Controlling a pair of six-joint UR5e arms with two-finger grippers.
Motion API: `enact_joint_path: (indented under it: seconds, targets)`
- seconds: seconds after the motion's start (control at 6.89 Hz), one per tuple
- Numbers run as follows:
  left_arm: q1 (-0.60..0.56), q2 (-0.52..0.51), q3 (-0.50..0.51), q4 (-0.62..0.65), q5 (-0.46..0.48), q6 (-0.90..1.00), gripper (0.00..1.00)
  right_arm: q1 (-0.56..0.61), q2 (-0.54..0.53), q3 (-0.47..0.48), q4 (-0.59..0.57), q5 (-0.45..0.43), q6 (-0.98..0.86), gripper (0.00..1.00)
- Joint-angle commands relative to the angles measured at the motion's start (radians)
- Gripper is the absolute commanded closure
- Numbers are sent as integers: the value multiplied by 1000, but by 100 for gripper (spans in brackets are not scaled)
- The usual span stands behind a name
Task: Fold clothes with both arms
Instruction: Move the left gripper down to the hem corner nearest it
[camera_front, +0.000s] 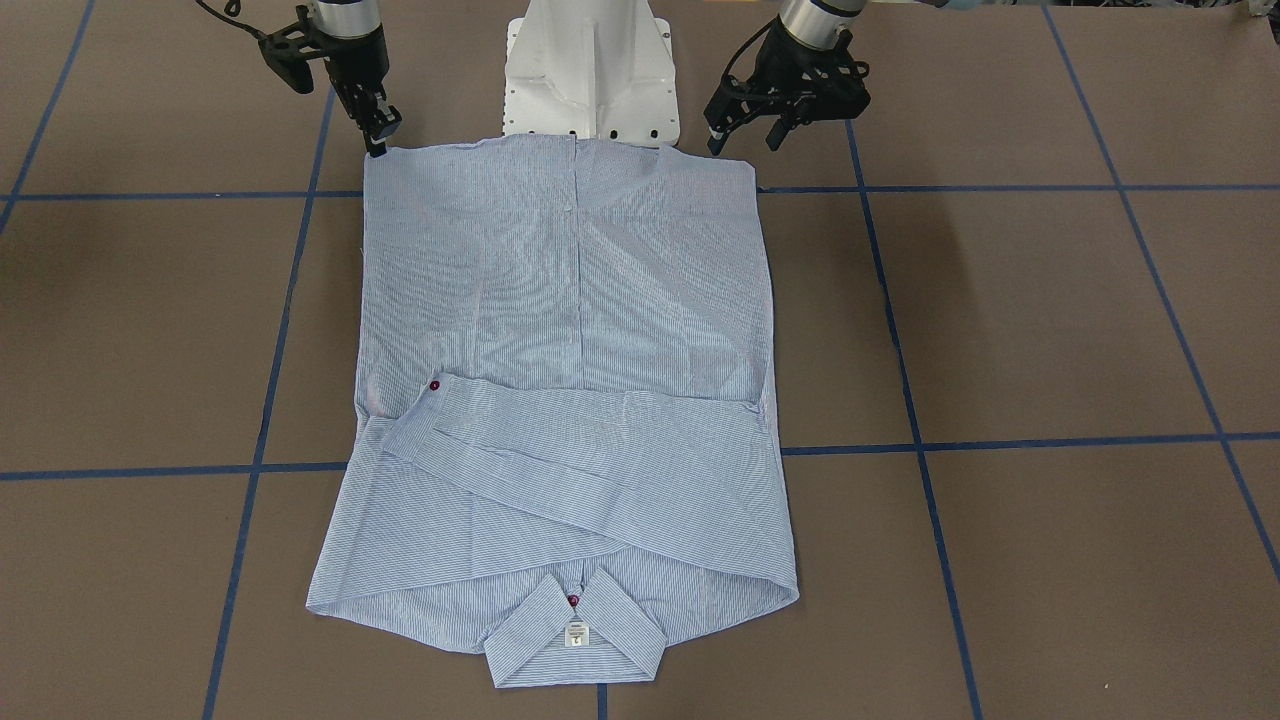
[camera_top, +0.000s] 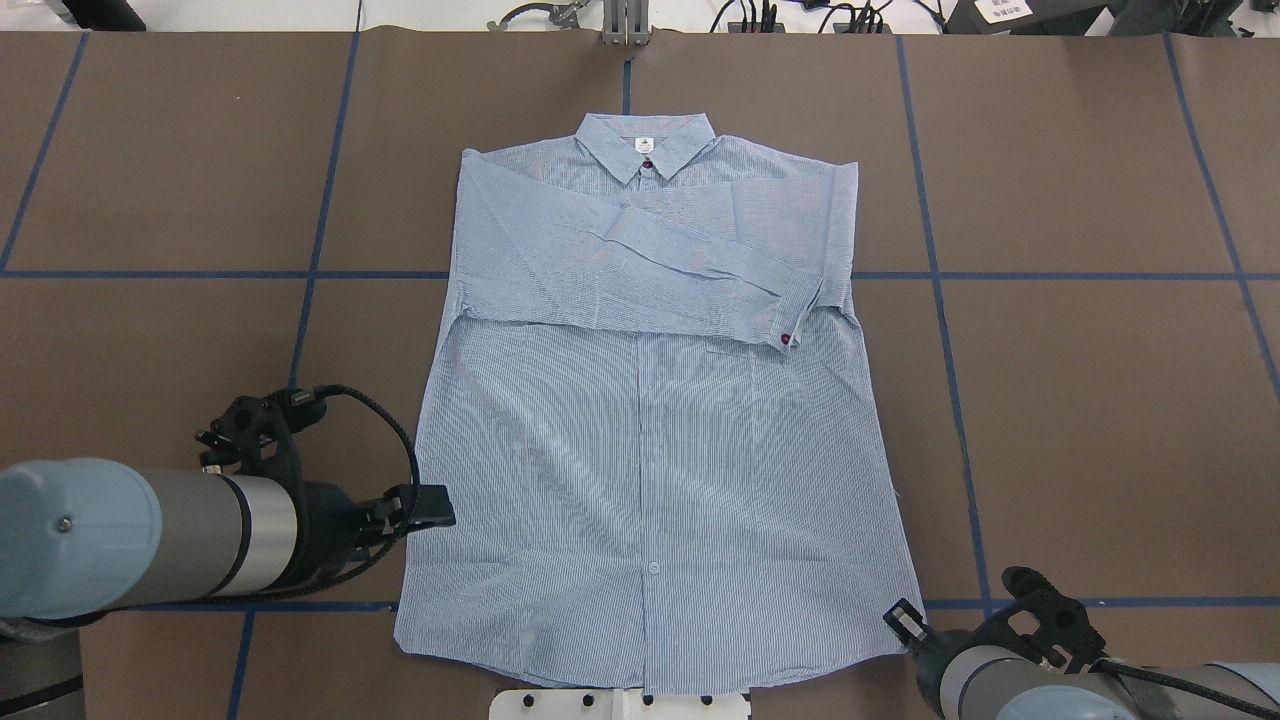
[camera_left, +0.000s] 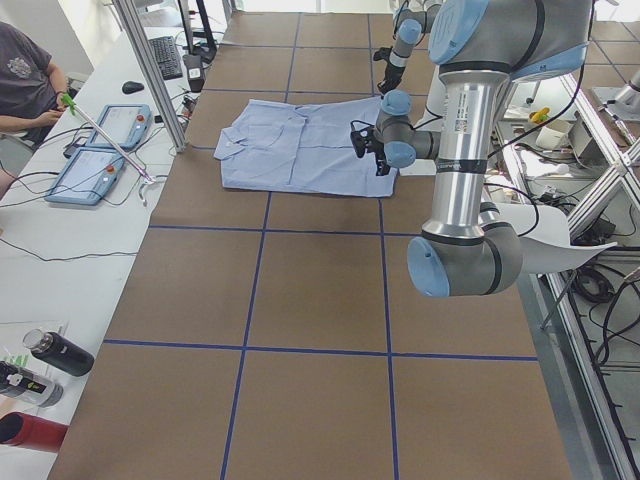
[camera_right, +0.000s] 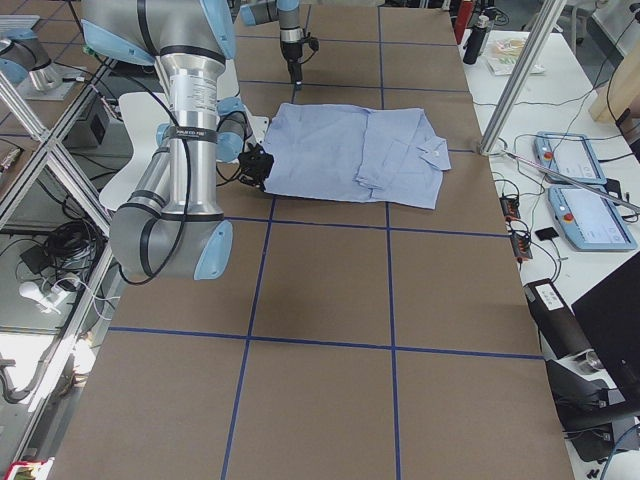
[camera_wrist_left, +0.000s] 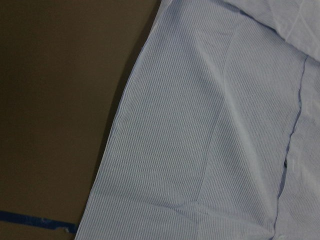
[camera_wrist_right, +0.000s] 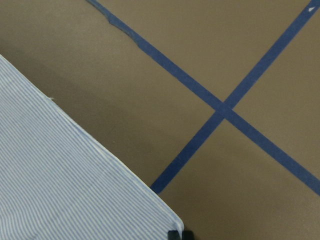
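I see one shirt (camera_top: 650, 440) lying flat, front up, on the tabletop (camera_top: 1100, 400). Its two sleeves (camera_top: 690, 265) are folded across the chest. Two grippers stand at the hem. The left gripper (camera_front: 745, 138) is spread wide and empty. The right gripper (camera_front: 376, 140) is closed to a slit at the hem corner (camera_wrist_right: 172, 217); it pinches the cloth.

Striped shirt (camera_front: 570, 300) lies flat on the surface (camera_front: 1050, 320), sleeves folded; right gripper (camera_front: 378, 130) at one hem corner, left gripper (camera_front: 745, 140) hovers spread.
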Motion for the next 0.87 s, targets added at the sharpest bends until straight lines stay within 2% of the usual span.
enact_joint_path:
  seconds: [0.0, 0.73]
  targets:
    - [21, 2, 49, -1, 4, -24, 8, 0, -2, -1, -1, -1, 0, 100]
    - [73, 4, 94, -8, 5, -68, 24, 0, -3, -2, -1, -1, 0, 100]
